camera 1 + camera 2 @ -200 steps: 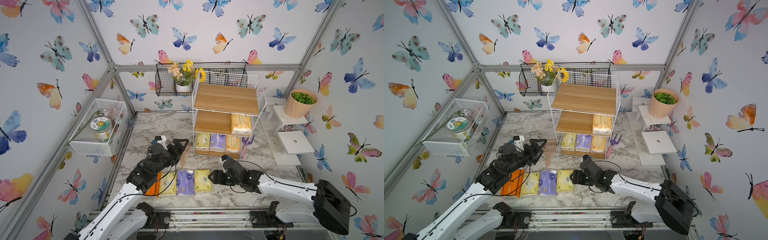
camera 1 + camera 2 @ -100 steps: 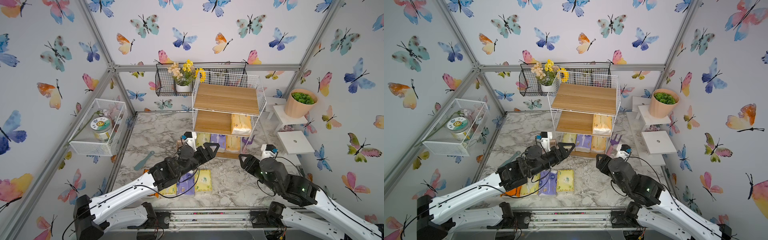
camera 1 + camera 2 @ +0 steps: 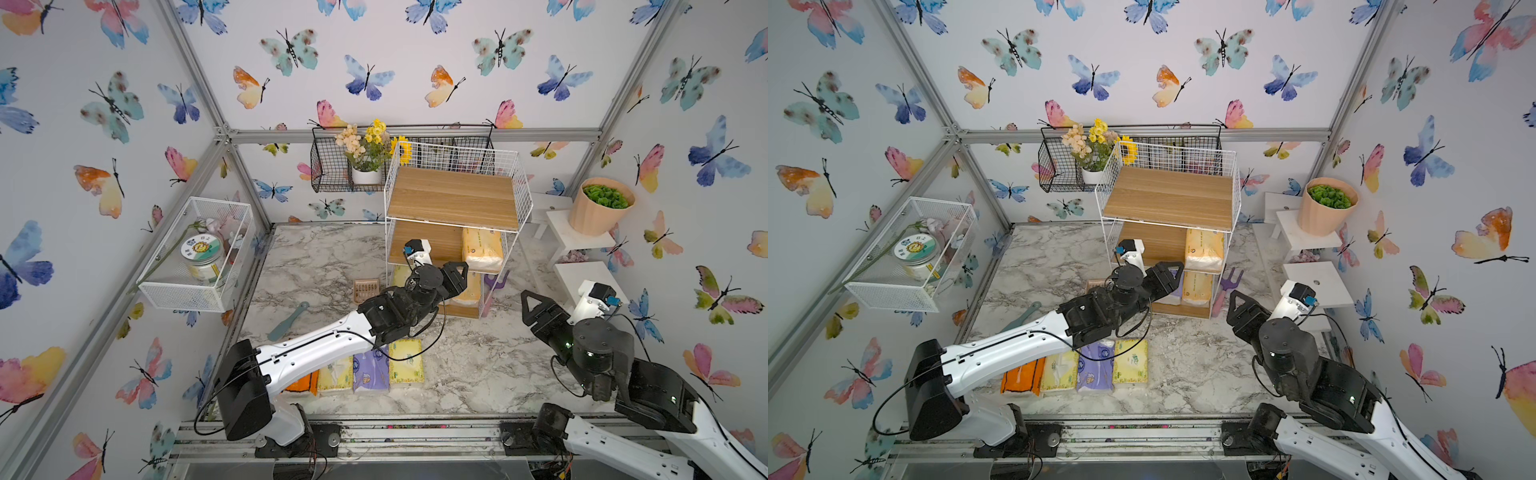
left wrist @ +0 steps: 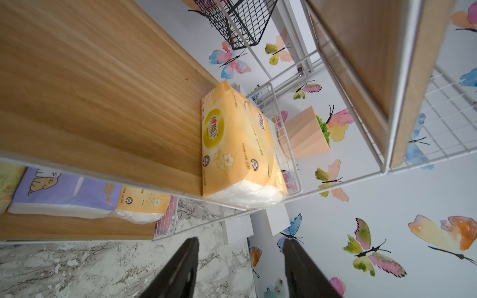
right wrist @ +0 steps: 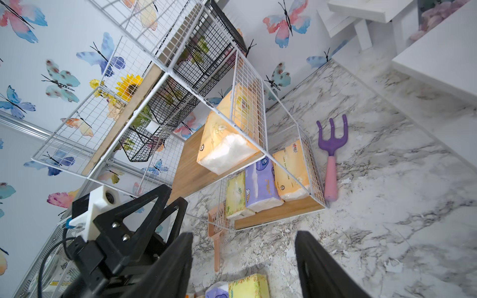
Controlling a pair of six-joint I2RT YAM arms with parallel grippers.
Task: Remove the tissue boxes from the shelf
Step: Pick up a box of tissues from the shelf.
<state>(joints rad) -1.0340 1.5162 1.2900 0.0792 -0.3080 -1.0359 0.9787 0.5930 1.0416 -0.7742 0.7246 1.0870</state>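
Note:
The shelf (image 3: 453,199) stands at the back of the marble table. Its middle tier holds one light orange tissue box (image 3: 482,249) (image 4: 237,147). On the bottom tier lie a yellow-green (image 5: 236,193), a purple (image 5: 260,183) and a light orange box (image 5: 291,172). My left gripper (image 3: 459,270) (image 4: 241,241) hovers open and holds nothing in front of the shelf, at middle-tier height, left of the upper box. My right gripper (image 3: 530,301) (image 5: 244,234) is open and holds nothing, raised to the right of the shelf. Several boxes lie in a row on the table, among them a purple one (image 3: 371,370).
A purple-and-pink garden fork (image 3: 492,286) leans by the shelf's right side. A peach scoop (image 3: 365,289) and a teal spatula (image 3: 289,320) lie left of it. A black wire basket (image 3: 332,174) hangs behind, a white mesh basket (image 3: 195,249) on the left wall, white steps (image 3: 582,237) with a pot (image 3: 598,205) at the right.
My left arm has swung from the row of boxes on the table up to the shelf front, its jaws narrowing. My right arm has drawn back to the right and risen.

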